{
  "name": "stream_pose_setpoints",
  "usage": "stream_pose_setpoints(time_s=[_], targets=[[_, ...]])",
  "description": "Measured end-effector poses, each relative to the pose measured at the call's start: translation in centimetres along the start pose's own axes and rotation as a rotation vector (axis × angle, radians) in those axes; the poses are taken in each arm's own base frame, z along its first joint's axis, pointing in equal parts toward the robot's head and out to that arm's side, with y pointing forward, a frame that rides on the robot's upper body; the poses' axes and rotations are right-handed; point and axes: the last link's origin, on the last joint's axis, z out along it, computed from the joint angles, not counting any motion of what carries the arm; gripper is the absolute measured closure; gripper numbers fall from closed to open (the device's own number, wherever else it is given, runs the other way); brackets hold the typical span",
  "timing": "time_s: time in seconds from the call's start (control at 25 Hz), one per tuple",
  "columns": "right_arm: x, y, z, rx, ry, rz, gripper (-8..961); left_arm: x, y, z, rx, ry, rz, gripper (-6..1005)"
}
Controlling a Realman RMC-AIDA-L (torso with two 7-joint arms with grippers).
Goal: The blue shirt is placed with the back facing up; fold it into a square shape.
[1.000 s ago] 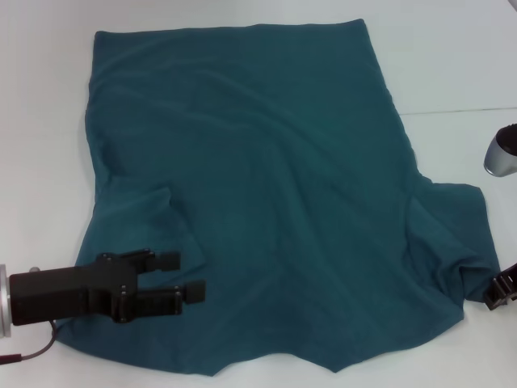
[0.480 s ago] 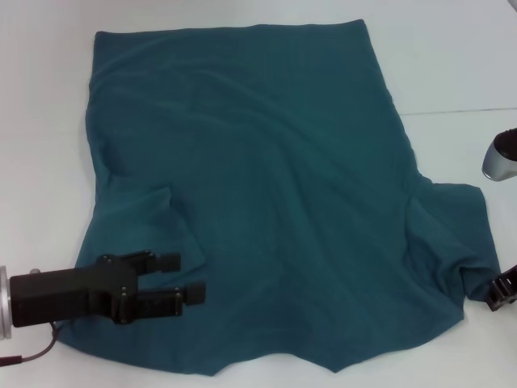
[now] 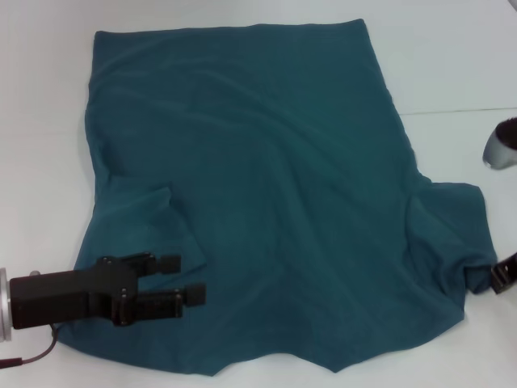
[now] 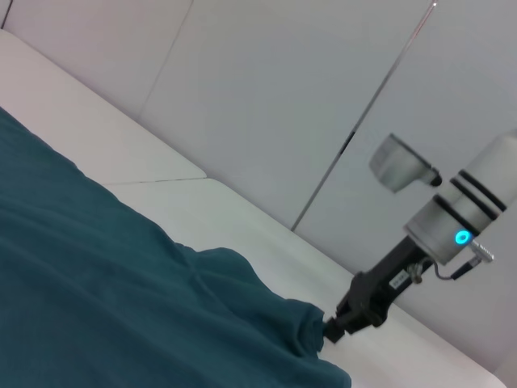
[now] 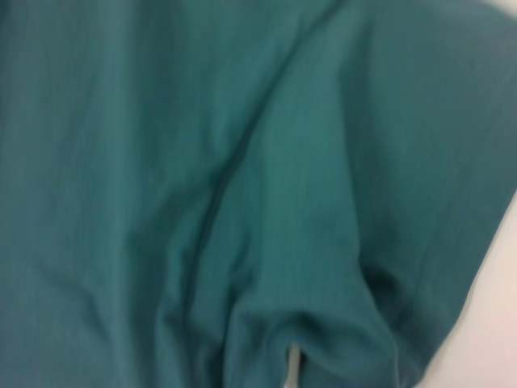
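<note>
The blue shirt lies spread over the white table, hem at the far side, rumpled with diagonal creases. My left gripper rests over the shirt's near left part, by the folded-in left sleeve, fingers open and pointing right. My right gripper sits at the right edge, shut on the tip of the right sleeve. In the left wrist view the shirt bunches where that right gripper pinches it. Creased shirt fabric fills the right wrist view.
A seam line crosses the table on the right. Bare white tabletop borders the shirt on the left, far and right sides. A thin red cable trails from the left arm. Grey wall panels stand behind the table.
The right gripper has shifted slightly right and away from me, drawing the right sleeve tip away from me with it. The left gripper has barely moved.
</note>
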Motion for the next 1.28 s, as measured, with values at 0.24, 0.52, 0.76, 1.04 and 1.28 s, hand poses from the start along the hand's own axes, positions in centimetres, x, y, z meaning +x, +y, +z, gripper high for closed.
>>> stream_pose_setpoints(time_s=[0.24, 0.52, 0.76, 1.04, 1.28], targets=[[-0.7, -0.2, -1.7, 0.020, -0.052, -0.002, 917, 0.0, 0.0, 0.0, -0.001, -0.001, -0.001, 109], [-1.7, -0.5, -3.9, 0.056, -0.118, -0.034, 900, 0.0, 0.0, 0.1, -0.002, 0.000, -0.002, 109], [-3.6, 1.7, -6.2, 0.107, -0.214, -0.180, 886, 0.0, 0.0, 0.0, 0.003, 0.005, -0.003, 110], [-5.2, 8.1, -7.4, 0.150, -0.270, -0.501, 869, -0.2, -0.1, 0.0, 0.009, 0.007, -0.011, 110], [-5.2, 12.4, -6.3, 0.150, -0.224, -0.722, 855, -0.5, -0.2, -0.2, 0.018, 0.009, -0.016, 110]])
